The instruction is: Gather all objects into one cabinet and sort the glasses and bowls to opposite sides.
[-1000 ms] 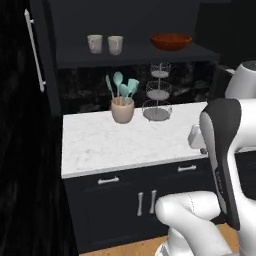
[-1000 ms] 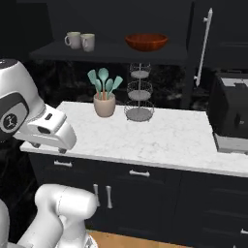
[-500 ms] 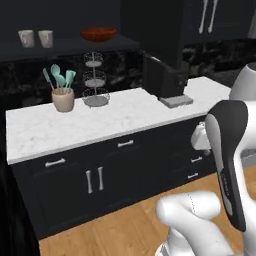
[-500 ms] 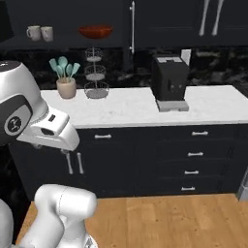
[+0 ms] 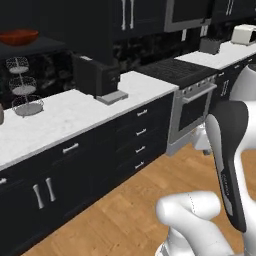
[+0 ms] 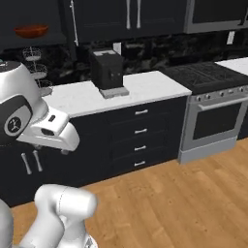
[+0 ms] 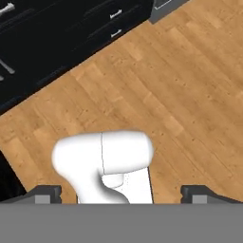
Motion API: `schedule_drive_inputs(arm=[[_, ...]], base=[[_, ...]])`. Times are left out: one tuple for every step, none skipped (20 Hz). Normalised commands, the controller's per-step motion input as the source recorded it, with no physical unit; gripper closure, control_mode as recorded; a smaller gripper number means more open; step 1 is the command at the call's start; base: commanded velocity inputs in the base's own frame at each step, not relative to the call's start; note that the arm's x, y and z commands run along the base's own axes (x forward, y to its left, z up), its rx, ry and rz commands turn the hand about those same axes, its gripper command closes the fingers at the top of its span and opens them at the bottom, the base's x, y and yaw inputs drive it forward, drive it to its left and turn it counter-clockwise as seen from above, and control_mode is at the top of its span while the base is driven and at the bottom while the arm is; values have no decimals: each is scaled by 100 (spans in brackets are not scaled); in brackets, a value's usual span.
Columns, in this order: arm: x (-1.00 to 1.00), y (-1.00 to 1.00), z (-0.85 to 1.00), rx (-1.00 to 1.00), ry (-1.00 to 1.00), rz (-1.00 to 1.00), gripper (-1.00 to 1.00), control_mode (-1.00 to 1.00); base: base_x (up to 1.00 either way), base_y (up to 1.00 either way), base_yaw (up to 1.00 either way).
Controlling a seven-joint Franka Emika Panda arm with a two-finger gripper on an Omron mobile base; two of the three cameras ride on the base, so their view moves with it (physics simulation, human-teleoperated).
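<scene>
Glossy red-brown bowl (image 5: 18, 36) sits high on the cabinet shelf; it looks rigid, slippery and breakable, best pinched at its rim. The gripper (image 7: 121, 194) hangs over wooden floor, jaws spread wide and empty.

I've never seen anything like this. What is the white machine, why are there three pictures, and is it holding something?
It is a white robot arm on a base that drives around a computer-drawn kitchen. Two pictures come from cameras on the base, behind the arm to its left and right. The third looks along the gripper, down at the wooden floor; its two dark fingertips stand wide apart with nothing between them, so it holds nothing. On the white counter stand a black coffee machine and a tiered wire stand. A red-brown bowl sits on a shelf above. A stove stands beside the counter.
</scene>
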Motion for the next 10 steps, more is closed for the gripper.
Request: schedule_drive_inputs(arm=[[0, 0, 0, 0, 0, 0, -100, 100], [0, 0, 0, 0, 0, 0, -100, 100], [0, 0, 0, 0, 0, 0, -100, 100], [0, 0, 0, 0, 0, 0, -100, 100], [0, 0, 0, 0, 0, 0, -100, 100], [0, 0, 0, 0, 0, 0, -100, 100], [0, 0, 0, 0, 0, 0, -100, 100], [0, 0, 0, 0, 0, 0, -100, 100], [0, 0, 0, 0, 0, 0, -100, 100], [0, 0, 0, 0, 0, 0, -100, 100]], base=[[0, -26, -57], [0, -22, -57], [0, -22, -55], [0, -21, -52], [0, -17, -49], [0, -18, -47], [0, -14, -49], [0, 0, -52], [0, 0, -53], [0, 0, -52]])
